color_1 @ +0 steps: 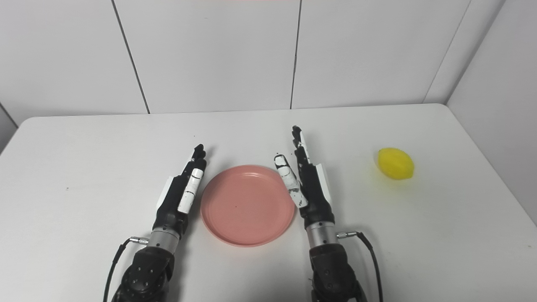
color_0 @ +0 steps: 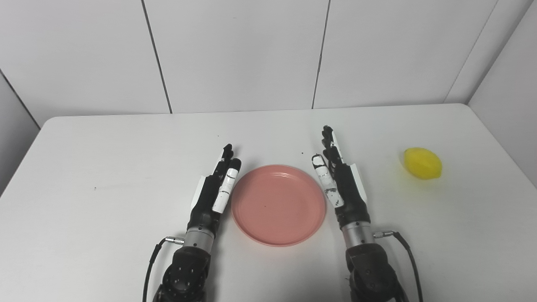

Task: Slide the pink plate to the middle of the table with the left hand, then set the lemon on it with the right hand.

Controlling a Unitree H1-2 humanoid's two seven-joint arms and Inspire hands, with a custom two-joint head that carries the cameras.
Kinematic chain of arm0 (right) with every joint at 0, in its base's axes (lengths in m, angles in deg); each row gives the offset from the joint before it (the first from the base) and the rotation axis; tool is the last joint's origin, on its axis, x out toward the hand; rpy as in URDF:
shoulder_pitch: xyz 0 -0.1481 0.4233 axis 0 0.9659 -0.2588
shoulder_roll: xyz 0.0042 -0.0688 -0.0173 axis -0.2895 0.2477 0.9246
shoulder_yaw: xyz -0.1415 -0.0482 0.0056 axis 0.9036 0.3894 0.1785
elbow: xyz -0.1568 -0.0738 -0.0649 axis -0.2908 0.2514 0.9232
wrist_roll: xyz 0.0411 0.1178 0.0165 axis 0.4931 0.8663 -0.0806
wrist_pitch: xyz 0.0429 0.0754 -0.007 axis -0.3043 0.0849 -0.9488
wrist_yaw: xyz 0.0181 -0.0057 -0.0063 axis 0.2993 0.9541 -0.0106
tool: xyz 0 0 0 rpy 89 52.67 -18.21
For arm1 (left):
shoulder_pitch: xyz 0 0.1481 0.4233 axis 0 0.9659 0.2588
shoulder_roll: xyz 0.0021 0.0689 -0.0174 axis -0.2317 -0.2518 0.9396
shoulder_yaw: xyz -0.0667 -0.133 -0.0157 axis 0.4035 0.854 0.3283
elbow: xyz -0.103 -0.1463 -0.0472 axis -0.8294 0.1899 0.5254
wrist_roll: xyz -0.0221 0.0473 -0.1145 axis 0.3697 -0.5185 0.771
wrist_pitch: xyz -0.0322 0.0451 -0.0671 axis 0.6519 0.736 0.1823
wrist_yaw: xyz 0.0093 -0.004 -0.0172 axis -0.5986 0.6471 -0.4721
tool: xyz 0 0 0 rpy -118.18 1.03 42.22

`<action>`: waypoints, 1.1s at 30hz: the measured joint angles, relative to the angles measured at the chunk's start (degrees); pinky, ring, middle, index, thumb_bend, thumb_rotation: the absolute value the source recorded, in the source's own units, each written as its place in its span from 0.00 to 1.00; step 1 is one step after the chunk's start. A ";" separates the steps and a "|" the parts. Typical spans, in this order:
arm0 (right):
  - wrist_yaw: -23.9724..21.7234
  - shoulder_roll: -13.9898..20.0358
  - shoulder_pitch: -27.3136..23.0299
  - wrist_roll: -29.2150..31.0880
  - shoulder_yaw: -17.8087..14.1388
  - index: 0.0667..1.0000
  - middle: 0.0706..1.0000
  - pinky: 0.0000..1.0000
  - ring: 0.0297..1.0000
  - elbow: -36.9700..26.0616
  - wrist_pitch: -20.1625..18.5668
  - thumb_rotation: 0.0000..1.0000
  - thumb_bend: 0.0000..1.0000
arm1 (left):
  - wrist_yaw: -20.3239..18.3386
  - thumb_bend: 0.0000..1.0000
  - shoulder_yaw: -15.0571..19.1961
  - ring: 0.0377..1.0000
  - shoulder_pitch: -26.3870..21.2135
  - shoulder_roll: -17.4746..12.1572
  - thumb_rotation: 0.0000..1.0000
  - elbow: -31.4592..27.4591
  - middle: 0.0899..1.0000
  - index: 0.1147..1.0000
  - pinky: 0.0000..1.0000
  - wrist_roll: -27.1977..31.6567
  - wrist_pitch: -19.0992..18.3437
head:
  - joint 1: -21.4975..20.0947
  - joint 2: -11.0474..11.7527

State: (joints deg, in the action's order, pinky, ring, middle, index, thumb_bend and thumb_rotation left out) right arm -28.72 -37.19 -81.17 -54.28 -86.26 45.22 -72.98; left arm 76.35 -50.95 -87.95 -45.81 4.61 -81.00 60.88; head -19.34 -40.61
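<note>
Mid-worktop point(color_0: 105, 159): pink plate point(color_0: 278, 204), centred for loading; both hands' fingers straight, holding nothing; lemon point(color_0: 422, 163) far rt, awaiting pickup.

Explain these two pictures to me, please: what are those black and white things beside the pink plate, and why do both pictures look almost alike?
Both pictures come from two cameras set side by side in a humanoid robot's head, like a pair of eyes, looking down at a white table. That is why they nearly match. The black and white things are the robot's own hands, each on an arm entering from the bottom edge. The left hand lies close against the left rim of the pink plate, and the right hand lies along its right rim. Both have fingers stretched out flat and hold nothing. The plate is empty and sits near the table's middle. A yellow lemon lies alone, well off to the right, untouched.
</note>
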 measured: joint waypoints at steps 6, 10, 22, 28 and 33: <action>2.73 2.89 -0.06 -5.74 -2.50 0.98 0.98 1.00 0.99 -2.98 0.04 1.00 0.72 | 0.09 0.60 0.03 1.00 0.11 0.56 1.00 0.17 0.99 0.99 0.98 -0.07 0.17 | -0.26 0.09; 2.86 5.67 -0.40 -7.49 -4.40 0.93 0.93 0.93 0.94 -4.53 -0.26 1.00 0.69 | 0.08 0.61 -0.17 0.99 0.20 0.53 1.00 0.19 0.99 0.98 0.98 -0.54 0.26 | -0.35 0.18; 2.36 13.36 -2.00 -15.01 -8.83 0.86 0.86 0.82 0.86 -5.93 -7.16 0.67 0.75 | -0.15 0.60 1.05 0.97 0.40 0.79 1.00 0.36 0.97 0.97 0.95 1.48 0.80 | -1.32 0.62; 0.06 18.21 -2.29 -15.41 -12.31 0.86 0.86 0.83 0.87 -6.26 -12.05 0.54 0.79 | -0.13 0.58 2.39 0.95 0.72 1.43 1.00 0.41 0.96 0.96 0.94 3.60 1.19 | 0.79 0.88; -1.32 21.93 -2.78 -15.45 -13.55 0.85 0.85 0.79 0.85 -6.20 -14.90 0.46 0.83 | -0.05 0.59 2.91 0.95 1.55 2.81 1.00 0.75 0.95 0.96 0.94 5.18 2.54 | 1.84 1.32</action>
State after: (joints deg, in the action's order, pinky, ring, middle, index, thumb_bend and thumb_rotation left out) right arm -30.05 -15.26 -83.95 -69.73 -99.81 39.02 -87.88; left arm 76.30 -48.04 -86.40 -43.00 5.36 -75.82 63.42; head -17.49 -39.29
